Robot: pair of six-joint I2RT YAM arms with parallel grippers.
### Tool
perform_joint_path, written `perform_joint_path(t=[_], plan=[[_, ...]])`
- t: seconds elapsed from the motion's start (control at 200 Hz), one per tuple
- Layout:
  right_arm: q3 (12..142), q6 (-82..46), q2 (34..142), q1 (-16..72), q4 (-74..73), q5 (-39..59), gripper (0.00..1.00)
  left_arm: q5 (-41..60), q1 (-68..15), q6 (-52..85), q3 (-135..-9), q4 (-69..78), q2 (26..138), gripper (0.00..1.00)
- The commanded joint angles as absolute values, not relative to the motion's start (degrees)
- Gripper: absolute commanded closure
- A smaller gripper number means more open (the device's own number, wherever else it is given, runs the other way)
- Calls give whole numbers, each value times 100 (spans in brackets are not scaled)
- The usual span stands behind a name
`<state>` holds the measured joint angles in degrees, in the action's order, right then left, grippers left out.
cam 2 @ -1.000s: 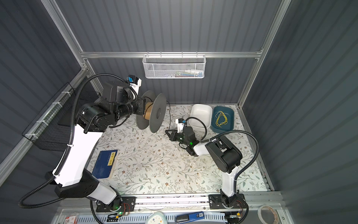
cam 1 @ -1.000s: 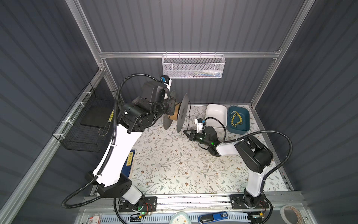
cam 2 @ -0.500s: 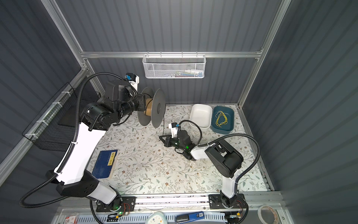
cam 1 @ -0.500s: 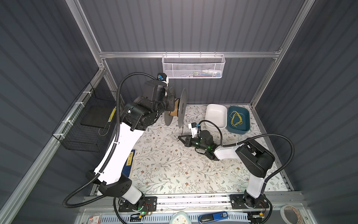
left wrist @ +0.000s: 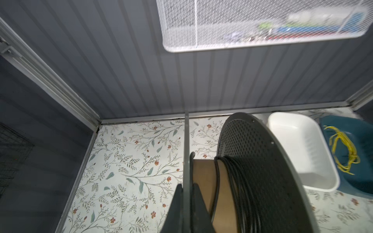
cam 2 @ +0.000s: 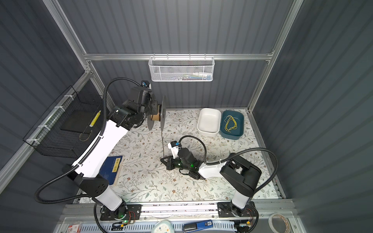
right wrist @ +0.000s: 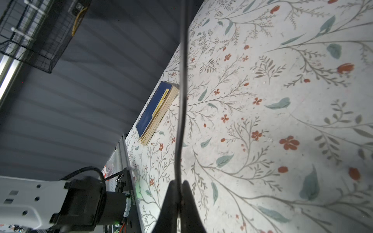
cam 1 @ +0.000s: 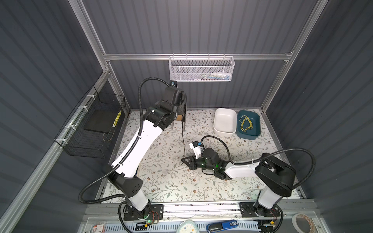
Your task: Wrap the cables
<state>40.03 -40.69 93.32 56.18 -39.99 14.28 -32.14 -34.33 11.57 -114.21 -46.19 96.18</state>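
While the left pincer (left wrist: 186, 188) is clamped on the near flange (left wrist: 186, 151) of the spool (left wrist: 262, 161), held aloft at the back left of the bench (cam 1: 171, 181), the right pincer (right wrist: 178, 184) is closed on the cable (right wrist: 182, 80) low over the bench's middle. Part of the cable already lies in tight coils on the core (left wrist: 203, 175); the rest runs down, nearly taut, from spool to right pincer. Too hard a pull could drag the thin flange out of the left grip or tilt the spool. Too little tension could let turns slump or ride over the rim. The smooth round cord might also slip through the narrow tips. Grey discs form the flanges, the far one pierced with fine holes, around a brown cardboard core. The cable is black, glossy and pliant, and the bench has a matte floral print.
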Motion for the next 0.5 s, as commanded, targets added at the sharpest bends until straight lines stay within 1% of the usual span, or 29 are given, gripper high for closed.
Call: perform_joint_path(t=[0.0,0.145,0.28,0.375,0.495], plan=[[4057,-3451,8593,5798,-2819,1054,100,-3609,-3358,885,-11175,-3780,9631,100],[4429,-2718,7758,5829,-1295,735,100,-3555,-3353,562,-10783,-3743,9777,100],[4972,-2056,7429,5795,-275,541,100,-3368,-3384,230,-10405,-3778,9783,100],[5307,-1762,7398,5680,118,543,100,-3375,-3506,-144,-10141,-3781,9717,100],[5493,-1608,7410,5472,235,633,100,-3350,-3646,-444,-9773,-3755,9562,100]])
